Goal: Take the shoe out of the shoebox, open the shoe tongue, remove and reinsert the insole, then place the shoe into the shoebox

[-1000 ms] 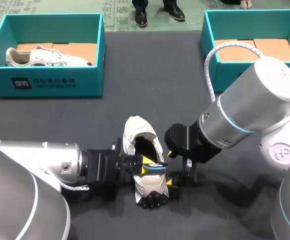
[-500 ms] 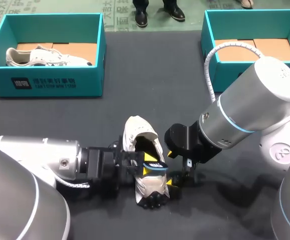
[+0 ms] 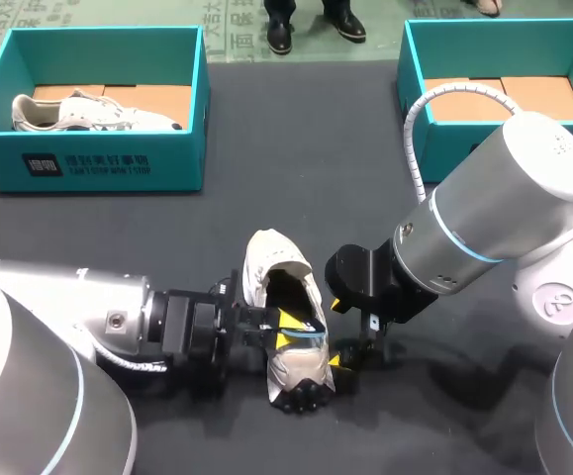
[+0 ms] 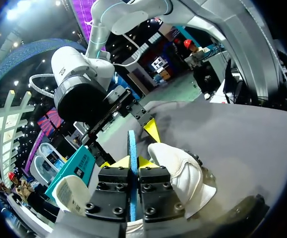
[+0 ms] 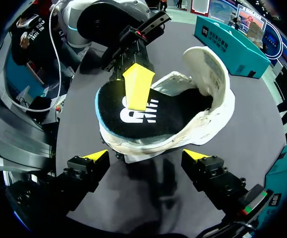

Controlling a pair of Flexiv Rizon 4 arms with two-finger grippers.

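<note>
Left claw (image 4: pixel 131 161) on logo-marked insole (image 5: pixel 178 119)

- The shoe (image 3: pixel 278 267) lay on the desk (image 3: pixel 296 203), near the middle.
- The insole (image 3: pixel 304 327) sat in the shoe's opening, pinched by the left claw (image 3: pixel 284 338) from the left.
- The right claw (image 3: pixel 353 356) stood just right of the shoe.
- The far-left shoebox (image 3: pixel 98 163) held a second shoe (image 3: pixel 88 111); the other shoebox (image 3: pixel 417 119) stood far right.

The dark grey worktop (image 3: pixel 296 198) carries a teal shoebox (image 3: pixel 98 163) at its far left and a second teal shoebox (image 3: pixel 413 109) at its far right, well apart. A white shoe (image 3: pixel 269 255) lies on its near middle.
</note>
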